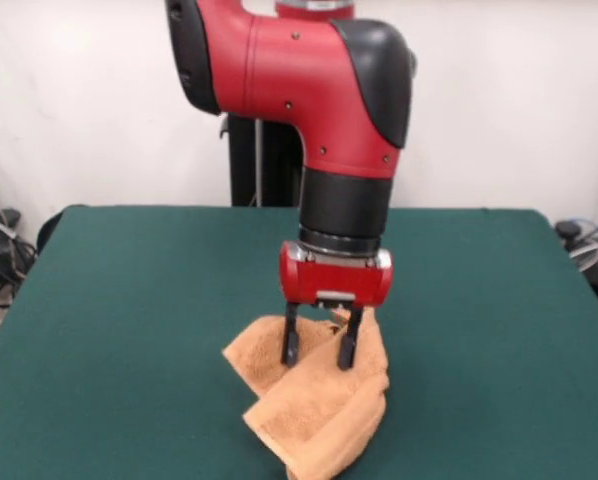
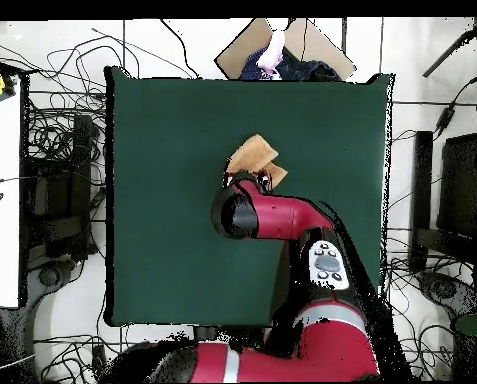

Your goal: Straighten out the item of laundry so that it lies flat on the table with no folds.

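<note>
The orange-tan towel (image 1: 319, 410) lies crumpled on the green table (image 1: 129, 300) near its front edge, folded over itself in layers. One flap stands up beside a finger. My gripper (image 1: 319, 352) points down at a slight tilt over the towel's far part, its two black fingers (image 1: 290, 345) spread apart with their tips on or just above the cloth. In the overhead view the towel (image 2: 252, 155) shows as a small folded patch on the table (image 2: 162, 130), partly covered by my arm (image 2: 272, 212), which hides the gripper.
A cardboard box (image 2: 302, 40) with dark cloth and a pale pink cloth sits beyond the table's far edge in the overhead view. Cables (image 2: 57, 130) lie on the floor round the table. A white bench (image 2: 0, 180) stands at the left.
</note>
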### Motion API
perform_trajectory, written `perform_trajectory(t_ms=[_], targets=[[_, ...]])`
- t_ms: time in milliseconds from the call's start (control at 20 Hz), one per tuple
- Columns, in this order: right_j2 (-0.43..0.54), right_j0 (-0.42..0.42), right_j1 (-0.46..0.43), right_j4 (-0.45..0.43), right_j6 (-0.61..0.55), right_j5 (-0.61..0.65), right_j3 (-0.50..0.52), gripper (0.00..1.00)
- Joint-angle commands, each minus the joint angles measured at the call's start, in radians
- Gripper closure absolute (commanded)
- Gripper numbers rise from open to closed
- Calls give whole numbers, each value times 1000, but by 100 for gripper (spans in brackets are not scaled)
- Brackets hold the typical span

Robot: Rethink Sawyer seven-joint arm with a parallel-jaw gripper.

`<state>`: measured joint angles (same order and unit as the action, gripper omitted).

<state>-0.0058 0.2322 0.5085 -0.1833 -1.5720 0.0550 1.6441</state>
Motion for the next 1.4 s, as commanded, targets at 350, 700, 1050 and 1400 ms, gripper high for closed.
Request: perform_trajectory(t_ms=[350,700,1050,1400], targets=[[-49,-46,-112,15,-152,19,-78,0],[-50,-48,-76,13,-155,41,-52,0],[-53,-53,-45,14,-161,47,-20,0],[-57,-57,-38,13,-162,48,-7,0]])
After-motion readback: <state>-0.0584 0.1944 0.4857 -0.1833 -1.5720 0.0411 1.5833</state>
